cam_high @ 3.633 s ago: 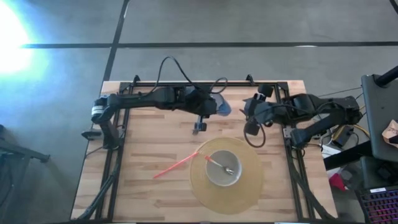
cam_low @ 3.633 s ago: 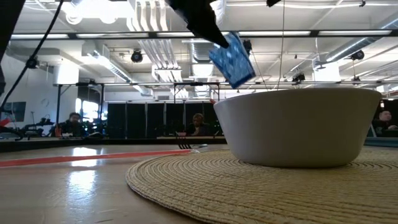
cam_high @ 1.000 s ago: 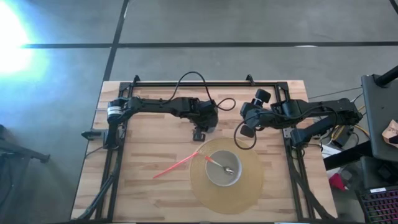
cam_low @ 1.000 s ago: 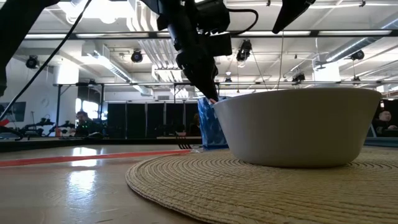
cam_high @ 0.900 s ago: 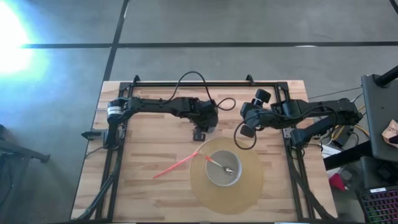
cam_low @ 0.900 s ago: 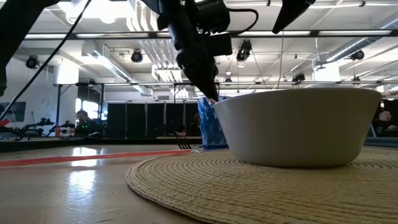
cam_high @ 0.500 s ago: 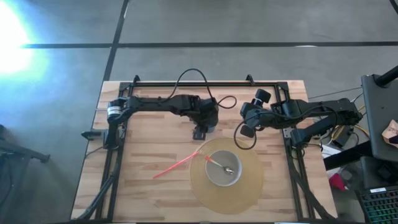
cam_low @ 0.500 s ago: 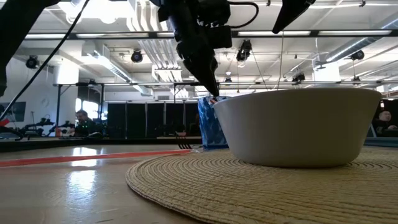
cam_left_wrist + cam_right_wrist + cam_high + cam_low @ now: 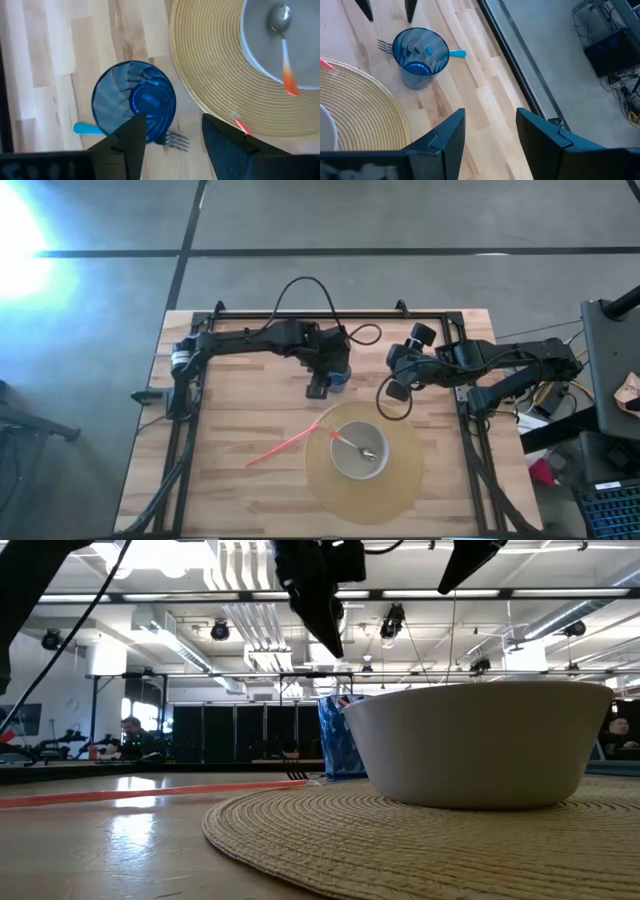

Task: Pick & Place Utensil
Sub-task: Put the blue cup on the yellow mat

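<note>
**Blue cup stands on the table, left gripper open above it**

We see the left gripper (image 9: 322, 385) near the middle of the high view, just above the round woven mat (image 9: 400, 480). Its fingers are spread wide and hold nothing; in the left wrist view the two dark fingers (image 9: 131, 145) frame a blue cup (image 9: 134, 105) that stands upright on the wooden table (image 9: 230, 440), free of them. In the low view the gripper hangs in the upper middle of the frame, clear above the cup (image 9: 335, 738).

The cup sits just beside the mat's edge, toward the back of the table. A fork (image 9: 172, 141) lies on the wood with its tines showing from behind the cup, and a small light-blue handle (image 9: 86, 129) pokes out on the cup's other side.

In the centre of the mat stands a pale bowl (image 9: 360, 450). A spoon with an orange handle (image 9: 352, 444) rests inside it. A long red-orange utensil (image 9: 282, 448) lies slanted on the table left of the bowl, its end reaching the mat's rim.

The right gripper (image 9: 398, 375) waits at the upper right of the mat, its fingers (image 9: 447, 135) wide apart and empty.
</note>
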Action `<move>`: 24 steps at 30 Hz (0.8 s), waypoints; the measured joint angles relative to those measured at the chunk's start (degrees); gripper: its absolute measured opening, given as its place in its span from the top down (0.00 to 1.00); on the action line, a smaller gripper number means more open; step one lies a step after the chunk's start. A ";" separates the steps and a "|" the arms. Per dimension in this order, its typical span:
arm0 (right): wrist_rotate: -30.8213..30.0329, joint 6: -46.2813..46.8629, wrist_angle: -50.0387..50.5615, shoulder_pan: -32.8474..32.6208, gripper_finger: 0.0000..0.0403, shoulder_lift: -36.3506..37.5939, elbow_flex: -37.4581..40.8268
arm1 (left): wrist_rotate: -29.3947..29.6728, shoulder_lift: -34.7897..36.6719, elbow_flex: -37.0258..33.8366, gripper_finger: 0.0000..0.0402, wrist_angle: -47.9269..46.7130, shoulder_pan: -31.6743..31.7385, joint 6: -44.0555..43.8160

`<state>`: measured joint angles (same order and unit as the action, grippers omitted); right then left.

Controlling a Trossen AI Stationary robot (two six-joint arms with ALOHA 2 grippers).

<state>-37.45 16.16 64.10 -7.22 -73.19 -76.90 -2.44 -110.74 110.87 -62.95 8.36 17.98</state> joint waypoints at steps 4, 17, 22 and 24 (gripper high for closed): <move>0.23 1.04 0.00 0.01 0.57 0.00 0.20 | 0.03 2.14 0.41 0.54 -1.36 -0.34 -0.66; 2.97 6.15 -0.61 1.46 0.57 -0.04 2.54 | 2.74 12.25 -3.74 0.54 -3.41 -3.88 -4.76; 4.25 6.43 -3.69 3.20 0.57 -0.04 2.56 | 4.05 17.00 -10.68 0.54 -0.92 -5.93 -7.02; 6.48 6.41 -5.89 4.16 0.57 -0.04 2.56 | 4.55 19.09 -14.50 0.54 0.70 -6.66 -7.85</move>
<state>-30.97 22.57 58.21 -3.07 -73.23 -74.35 2.11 -91.66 96.37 -62.25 1.70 10.13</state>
